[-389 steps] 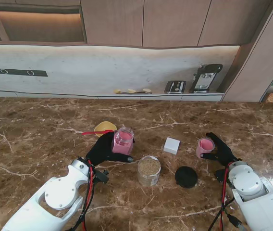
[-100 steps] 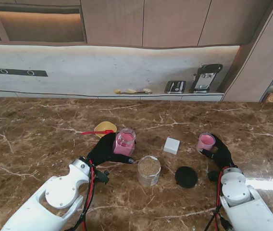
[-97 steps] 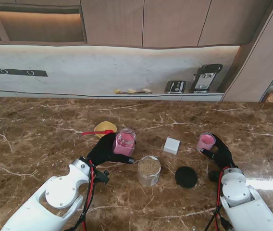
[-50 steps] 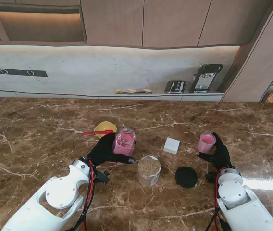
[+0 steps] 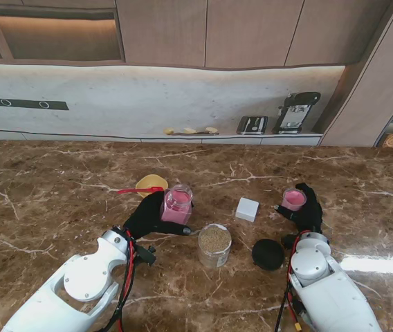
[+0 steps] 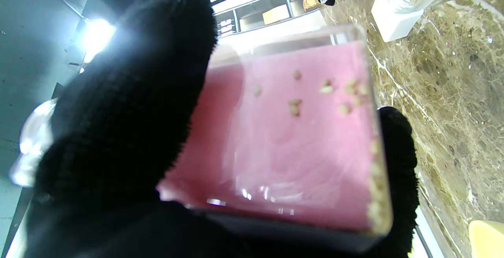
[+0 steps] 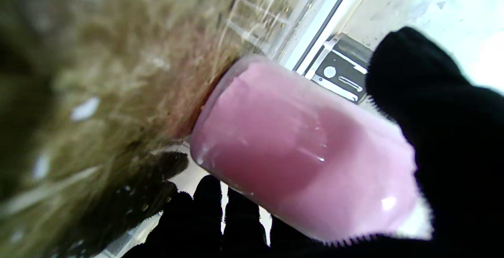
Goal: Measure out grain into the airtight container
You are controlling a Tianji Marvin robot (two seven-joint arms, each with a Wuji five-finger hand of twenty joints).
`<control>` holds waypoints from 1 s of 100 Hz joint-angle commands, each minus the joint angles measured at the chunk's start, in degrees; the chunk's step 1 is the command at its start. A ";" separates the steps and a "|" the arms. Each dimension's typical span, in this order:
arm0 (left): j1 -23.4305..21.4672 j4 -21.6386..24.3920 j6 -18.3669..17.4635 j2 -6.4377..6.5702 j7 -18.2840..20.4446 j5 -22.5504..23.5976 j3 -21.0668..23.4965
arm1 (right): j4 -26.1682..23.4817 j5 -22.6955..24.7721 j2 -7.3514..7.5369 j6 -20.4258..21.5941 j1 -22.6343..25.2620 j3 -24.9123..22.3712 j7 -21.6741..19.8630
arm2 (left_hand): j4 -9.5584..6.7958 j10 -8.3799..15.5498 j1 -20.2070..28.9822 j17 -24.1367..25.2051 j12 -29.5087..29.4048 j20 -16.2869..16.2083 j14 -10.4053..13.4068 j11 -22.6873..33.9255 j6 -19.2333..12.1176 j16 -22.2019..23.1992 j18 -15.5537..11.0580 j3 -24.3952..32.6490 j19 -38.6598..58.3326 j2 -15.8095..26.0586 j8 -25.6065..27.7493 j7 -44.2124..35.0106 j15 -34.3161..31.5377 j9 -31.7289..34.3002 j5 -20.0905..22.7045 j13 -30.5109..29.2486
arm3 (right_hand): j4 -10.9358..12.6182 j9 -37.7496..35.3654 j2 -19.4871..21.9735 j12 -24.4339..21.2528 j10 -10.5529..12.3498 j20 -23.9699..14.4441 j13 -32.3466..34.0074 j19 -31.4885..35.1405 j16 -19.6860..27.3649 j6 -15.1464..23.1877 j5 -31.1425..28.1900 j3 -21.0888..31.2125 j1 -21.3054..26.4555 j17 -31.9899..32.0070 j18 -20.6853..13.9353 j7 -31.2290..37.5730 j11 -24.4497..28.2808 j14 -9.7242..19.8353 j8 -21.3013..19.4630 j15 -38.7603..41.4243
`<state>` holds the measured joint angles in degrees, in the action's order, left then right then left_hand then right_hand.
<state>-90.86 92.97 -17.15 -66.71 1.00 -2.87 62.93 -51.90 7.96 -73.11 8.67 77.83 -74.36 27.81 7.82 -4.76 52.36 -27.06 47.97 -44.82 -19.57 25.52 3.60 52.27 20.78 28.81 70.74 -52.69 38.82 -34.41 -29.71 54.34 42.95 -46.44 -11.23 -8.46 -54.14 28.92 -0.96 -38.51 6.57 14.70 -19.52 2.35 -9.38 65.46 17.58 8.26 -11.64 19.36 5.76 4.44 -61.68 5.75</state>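
Brown marble table (image 5: 58, 180): the right robot hand (image 5: 306, 213) is open around the small pink cup (image 5: 293, 199). The left robot hand (image 5: 148, 216) still grips the pink container (image 5: 177, 203), with only a few grains showing, so measuring seems barely begun.

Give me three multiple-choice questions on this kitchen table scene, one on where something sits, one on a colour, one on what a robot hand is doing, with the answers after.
1. Where is the black lid?
A. on the grain jar
B. flat on the table, right of the grain jar
C. in the left robot hand

2. What colour is the cube?
A. white
B. red
C. black

3. What is the left robot hand doing?
A. resting open
B. closed on nothing
C. gripping the pink container

Answers:
1 B, the lid lies beside the open grain jar.
2 A, it shows plain white.
3 C, its fingers wrap the pink container.
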 commanded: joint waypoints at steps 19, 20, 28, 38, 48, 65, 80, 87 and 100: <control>-0.54 0.47 0.31 0.10 0.15 0.25 0.27 | 2.85 -1.66 -0.61 -0.27 1.43 0.70 -5.61 | 0.46 5.63 15.39 0.86 1.76 -1.46 3.94 6.60 -11.25 2.53 0.31 13.90 1.41 33.79 1.14 -23.00 -10.42 3.26 13.34 -5.27 | 3.46 -6.33 16.95 -2.68 3.03 -0.12 1.72 9.02 -1.13 9.70 -20.09 -1.94 9.05 -4.94 9.99 3.48 11.47 0.48 12.18 5.80; -0.55 0.48 0.33 0.11 0.17 0.25 0.29 | 2.77 -1.75 -0.55 -0.23 1.48 0.66 -5.95 | 0.47 5.64 15.40 0.87 1.75 -1.47 4.02 6.60 -11.26 2.54 0.31 13.91 1.42 33.77 1.14 -23.00 -10.43 3.26 13.34 -5.26 | 3.53 -6.53 16.93 -2.81 3.01 -0.12 1.85 9.02 -1.14 9.67 -20.15 -1.37 9.21 -4.92 10.01 3.30 11.61 0.49 12.84 5.90; -0.56 0.54 0.40 0.14 0.26 0.29 0.38 | 2.27 -2.51 -0.02 0.11 1.77 0.36 -8.67 | 0.48 5.56 15.44 0.97 1.75 -1.52 3.98 6.55 -11.19 2.55 0.31 13.97 1.40 33.80 1.13 -22.96 -10.42 3.16 13.28 -5.23 | 4.22 -8.85 20.31 -3.96 3.33 -0.21 3.12 9.10 -1.28 8.51 -21.06 2.22 12.74 -4.96 10.23 0.97 12.35 0.62 19.50 6.61; -0.59 0.58 0.44 0.16 0.31 0.37 0.43 | 0.84 -5.05 0.80 0.31 2.57 -0.72 -13.72 | 0.51 5.56 15.42 1.00 1.76 -1.57 4.05 6.57 -11.08 2.55 0.31 13.98 1.40 33.69 1.11 -22.90 -10.41 3.19 13.25 -5.20 | 6.78 -9.62 23.75 -4.95 3.68 -0.50 3.29 9.00 -1.34 4.88 -18.41 6.99 17.30 -4.29 9.90 -2.63 11.77 1.17 26.26 6.48; -0.64 0.63 0.48 0.20 0.40 0.49 0.48 | 0.87 -5.03 1.14 0.97 2.70 -1.15 -14.77 | 0.54 5.59 15.40 1.00 1.75 -1.62 3.98 6.54 -11.14 2.55 0.30 14.00 1.39 33.69 1.11 -22.88 -10.40 3.16 13.16 -5.18 | 7.88 -9.67 20.05 -5.12 3.17 -0.78 4.37 9.15 -1.51 1.82 -14.13 12.38 15.06 -5.25 10.69 -5.17 11.40 0.38 30.05 6.32; -0.60 0.64 0.68 0.23 0.54 0.51 0.41 | 0.79 -4.60 1.24 1.50 3.05 -1.89 -14.45 | 0.55 5.66 15.37 0.93 1.71 -1.68 4.13 6.54 -11.17 2.52 0.28 14.13 1.41 33.70 1.11 -22.92 -10.40 3.24 13.17 -5.26 | 7.93 -10.26 19.72 -5.46 2.96 -0.80 6.17 9.44 -1.56 0.13 -11.42 11.11 10.77 -6.14 11.38 -6.50 10.70 -0.23 31.48 6.26; -0.42 0.49 0.76 0.19 0.57 0.35 0.14 | 0.84 -4.06 1.25 1.93 3.29 -2.32 -13.78 | 0.57 5.60 15.34 0.93 1.70 -1.71 4.13 6.53 -11.19 2.49 0.27 14.16 1.39 33.68 1.11 -22.94 -10.38 3.20 13.19 -5.32 | 6.89 -10.22 17.83 -5.44 2.72 -0.78 6.57 9.60 -1.65 -0.38 -10.71 6.01 6.05 -6.41 11.73 -6.08 10.40 -0.40 31.67 6.03; -0.32 0.39 0.79 0.15 0.45 0.37 0.00 | 1.19 -3.18 1.40 2.24 3.21 -2.21 -13.65 | 0.60 5.53 15.35 0.87 1.71 -1.72 4.16 6.54 -11.21 2.49 0.26 14.16 1.41 33.62 1.09 -22.89 -10.39 3.22 13.10 -5.34 | 4.32 -10.12 14.22 -5.31 2.50 -0.67 6.70 9.75 -1.76 -0.31 -10.36 -2.91 7.17 -6.55 11.92 -5.46 10.15 -0.75 31.83 5.85; -0.13 0.25 0.82 0.12 0.47 0.27 -0.23 | 1.75 -2.59 1.74 2.11 2.56 -1.85 -14.85 | 0.63 5.62 15.32 0.87 1.73 -1.74 4.21 6.51 -11.27 2.50 0.25 14.15 1.40 33.67 1.10 -22.91 -10.39 3.20 13.09 -5.35 | 0.94 -7.90 2.66 -5.50 2.33 -0.23 4.94 9.27 -1.40 -1.54 -8.30 -4.19 7.27 -6.17 11.43 -6.70 9.39 -0.74 32.18 5.20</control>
<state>-90.98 93.39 -16.61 -66.49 1.44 -2.57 63.01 -52.81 6.18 -71.03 11.95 78.94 -76.96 15.61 7.82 -4.76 52.36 -26.40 47.97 -45.46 -19.57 25.52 3.60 52.27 20.81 28.81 70.74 -52.68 38.73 -34.41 -29.71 54.34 42.95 -46.44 -7.51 -18.13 -46.47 24.56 0.56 -36.81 10.07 3.82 -19.26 1.16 -20.63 60.78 26.00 9.12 -18.79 13.57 16.46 8.81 -30.32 7.90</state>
